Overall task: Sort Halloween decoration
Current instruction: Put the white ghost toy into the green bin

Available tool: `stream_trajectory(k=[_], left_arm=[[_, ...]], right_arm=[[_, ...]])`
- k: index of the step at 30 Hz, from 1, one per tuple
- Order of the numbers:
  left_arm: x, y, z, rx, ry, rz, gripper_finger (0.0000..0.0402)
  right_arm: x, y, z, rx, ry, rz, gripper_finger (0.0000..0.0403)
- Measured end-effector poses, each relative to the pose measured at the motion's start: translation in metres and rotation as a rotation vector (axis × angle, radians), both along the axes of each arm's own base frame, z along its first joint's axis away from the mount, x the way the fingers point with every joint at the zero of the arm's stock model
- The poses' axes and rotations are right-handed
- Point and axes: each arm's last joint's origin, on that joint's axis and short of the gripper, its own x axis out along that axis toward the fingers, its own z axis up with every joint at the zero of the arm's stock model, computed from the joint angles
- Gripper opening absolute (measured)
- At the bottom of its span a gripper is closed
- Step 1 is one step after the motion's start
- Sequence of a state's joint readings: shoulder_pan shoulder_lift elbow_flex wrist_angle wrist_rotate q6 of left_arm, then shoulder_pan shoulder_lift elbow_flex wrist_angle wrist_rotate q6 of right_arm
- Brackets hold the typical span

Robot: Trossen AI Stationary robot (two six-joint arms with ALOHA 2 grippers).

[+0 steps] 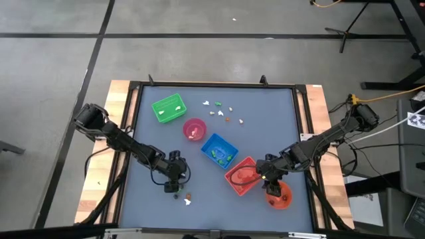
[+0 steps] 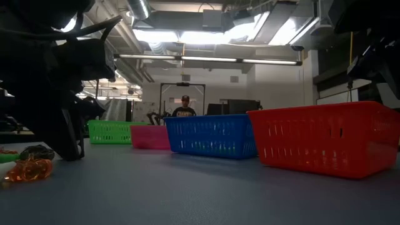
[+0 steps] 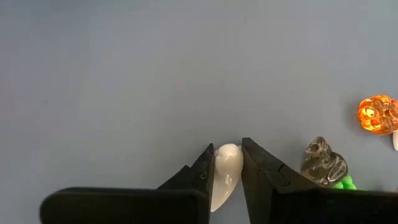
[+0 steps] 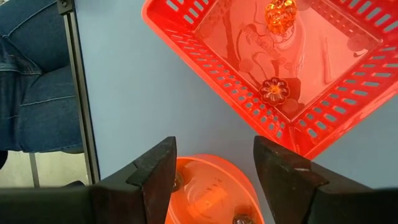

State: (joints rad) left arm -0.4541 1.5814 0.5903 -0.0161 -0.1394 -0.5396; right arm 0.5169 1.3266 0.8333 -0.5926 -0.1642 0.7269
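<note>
Pinching one white trinket (image 3: 225,174) between its two nearly closed fingers, the left tool (image 3: 227,171) sits low on the worktop (image 3: 155,74). Just beside it lie three more trinkets: one clear-brown (image 3: 324,163), one green (image 3: 343,183), one glowing orange (image 3: 377,114). The right tool (image 4: 214,171) hangs half open and empty above the orange bowl (image 4: 205,193), beside the red tray (image 4: 311,124), which holds two orange trinkets (image 4: 274,91).
</note>
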Motion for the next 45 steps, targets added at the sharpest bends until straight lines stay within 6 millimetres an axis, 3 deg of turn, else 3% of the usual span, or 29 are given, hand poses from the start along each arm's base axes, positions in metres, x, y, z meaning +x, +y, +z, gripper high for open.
stream_trajectory(k=[11, 20, 28, 32, 37, 45], left_arm=[[0.003, 0.009, 0.017, -0.038, -0.073, 0.034, 0.0041], [0.01, 0.035, 0.039, -0.022, -0.178, 0.091, 0.0041], [0.005, 0.075, 0.081, 0.143, -0.375, 0.165, 0.0041], [-0.005, 0.099, 0.096, 0.282, -0.391, 0.224, 0.0041], [-0.021, 0.132, 0.101, 0.399, -0.306, 0.382, 0.0041], [-0.04, 0.174, 0.09, 0.52, -0.086, 0.574, 0.0041]], right_arm=[[0.0, 0.0, 0.0, 0.0, 0.0, 0.0, 0.0214], [0.0, 0.0, 0.0, 0.0, 0.0, 0.0, 0.0214], [0.0, 0.0, 0.0, -0.005, -0.006, 0.014, 0.0214], [0.0, -0.001, 0.0, -0.022, -0.026, 0.057, 0.0214], [0.005, -0.008, 0.0, -0.036, -0.04, 0.059, 0.0214], [0.015, -0.03, 0.0, -0.048, -0.049, -0.017, 0.0214]])
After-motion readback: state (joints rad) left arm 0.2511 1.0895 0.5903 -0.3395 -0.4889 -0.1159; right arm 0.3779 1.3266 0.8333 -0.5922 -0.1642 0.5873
